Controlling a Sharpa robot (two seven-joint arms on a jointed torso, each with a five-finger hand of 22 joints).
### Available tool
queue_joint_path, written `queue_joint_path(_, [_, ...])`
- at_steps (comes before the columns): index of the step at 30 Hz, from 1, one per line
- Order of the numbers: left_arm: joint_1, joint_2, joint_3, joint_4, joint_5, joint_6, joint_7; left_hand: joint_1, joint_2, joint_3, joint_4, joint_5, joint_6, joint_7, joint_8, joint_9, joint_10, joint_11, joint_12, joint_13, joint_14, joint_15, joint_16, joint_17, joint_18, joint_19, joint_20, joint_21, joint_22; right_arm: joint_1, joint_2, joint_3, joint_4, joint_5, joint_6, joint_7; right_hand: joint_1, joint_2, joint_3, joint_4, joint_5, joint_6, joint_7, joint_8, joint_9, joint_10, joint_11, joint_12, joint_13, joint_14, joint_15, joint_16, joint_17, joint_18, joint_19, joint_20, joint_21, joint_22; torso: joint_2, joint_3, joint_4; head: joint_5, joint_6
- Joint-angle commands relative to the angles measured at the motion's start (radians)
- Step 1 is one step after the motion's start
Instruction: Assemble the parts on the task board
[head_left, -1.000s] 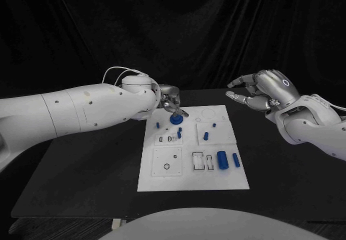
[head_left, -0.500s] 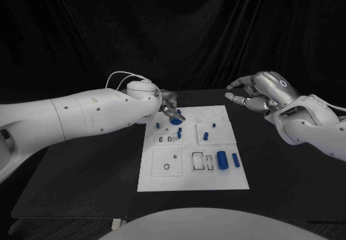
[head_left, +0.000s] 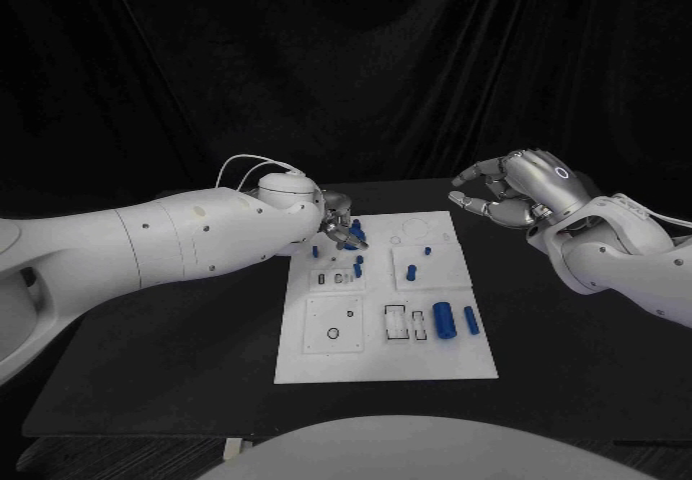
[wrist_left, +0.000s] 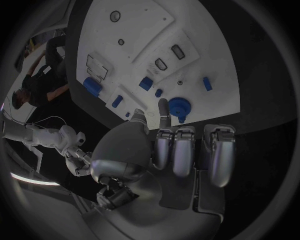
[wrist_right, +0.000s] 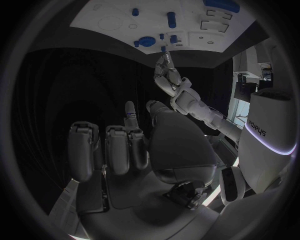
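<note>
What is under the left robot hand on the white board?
A round blue part lies on the white board just beyond the left robot hand, whose fingers hide part of it from the head camera; contact cannot be told.

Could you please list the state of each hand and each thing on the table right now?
Left hand: over the board's far left corner, fingertips by the round part, grip unclear.
Right hand: raised off the board, fingers curled, holding nothing.
Board: flat on the table.
Round part: on the board.
Large cylinder: lying on its side.
</note>
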Motion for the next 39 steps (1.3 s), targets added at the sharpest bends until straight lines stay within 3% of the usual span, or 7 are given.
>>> queue_joint_path(1, [-0.006,0.007,0.001,-0.004,-0.005,0.01,0.008,-0.014,0.0,0.005,0.001,-0.007,0.012,0.0,-0.026,-0.011,0.104,0.007,-0.004,0.263,0.104,0.003,0.003,0.263,-0.011,0.068,0.004,-0.006,0.229,-0.003,-0.002,0.001,0.001,-0.001,0.006,-0.023,0.013,0.0,0.005,0.001,0.005,0.006,-0.001,-0.006,0.001,0.103,0.008,0.004,0.263,0.086,0.008,0.003,0.159,0.002,0.063,0.005,-0.001,0.23,0.0,-0.0001,0.0001,-0.001,0.0])
queue_joint_path(10, [-0.019,0.016,0.001,-0.015,-0.005,0.017,0.018,-0.032,0.005,0.005,0.004,-0.011,0.034,0.003,-0.065,-0.027,0.104,0.01,-0.004,0.263,0.104,0.006,0.003,0.263,-0.01,0.067,0.007,-0.008,0.227,-0.004,0.001,0.001,-0.001,-0.001,0.009,-0.026,0.015,0.0,0.006,0.0,0.008,0.007,-0.001,-0.006,0.001,0.103,0.008,0.004,0.263,0.086,0.008,0.002,0.158,0.002,0.062,0.005,-0.002,0.23,-0.001,0.0005,-0.0003,-0.018,0.0])
queue_joint_path(18, [-0.036,0.024,0.001,-0.022,-0.005,0.035,0.02,-0.036,0.007,0.006,0.002,-0.011,0.053,0.0,-0.073,-0.029,0.104,0.009,-0.004,0.263,0.104,0.005,0.003,0.263,-0.009,0.065,0.008,-0.009,0.226,-0.004,0.007,0.001,-0.006,-0.001,0.012,-0.025,0.015,0.0,0.006,0.0,0.008,0.007,-0.001,-0.006,0.001,0.103,0.008,0.004,0.263,0.086,0.008,0.002,0.158,0.002,0.062,0.005,-0.002,0.23,-0.001,0.0002,-0.0013,-0.012,0.0])
queue_joint_path(23, [-0.045,0.028,0.001,-0.026,-0.005,0.044,0.021,-0.03,0.009,0.012,-0.004,-0.002,0.073,-0.004,-0.077,-0.026,0.104,0.006,-0.004,0.263,0.104,0.003,0.003,0.263,-0.009,0.065,0.007,-0.01,0.225,-0.005,0.009,0.001,-0.007,-0.001,0.014,-0.026,0.015,0.0,0.006,0.0,0.008,0.007,-0.001,-0.006,0.001,0.103,0.008,0.004,0.263,0.086,0.008,0.002,0.158,0.002,0.062,0.005,-0.002,0.23,-0.001,0.0004,-0.0006,-0.017,0.0])
queue_joint_path(39, [-0.059,0.041,0.001,-0.037,-0.005,0.063,0.025,-0.019,0.009,0.02,-0.011,0.01,0.083,-0.007,-0.085,-0.022,0.104,0.003,-0.004,0.263,0.104,0.001,0.003,0.263,-0.008,0.062,0.005,-0.012,0.223,-0.006,0.012,0.001,-0.01,-0.001,0.02,-0.029,0.016,0.0,0.007,0.001,0.01,0.007,0.0,-0.007,0.001,0.103,0.008,0.004,0.263,0.086,0.008,0.002,0.157,0.002,0.062,0.005,-0.004,0.229,-0.003,0.0014,-0.0009,-0.012,0.0])
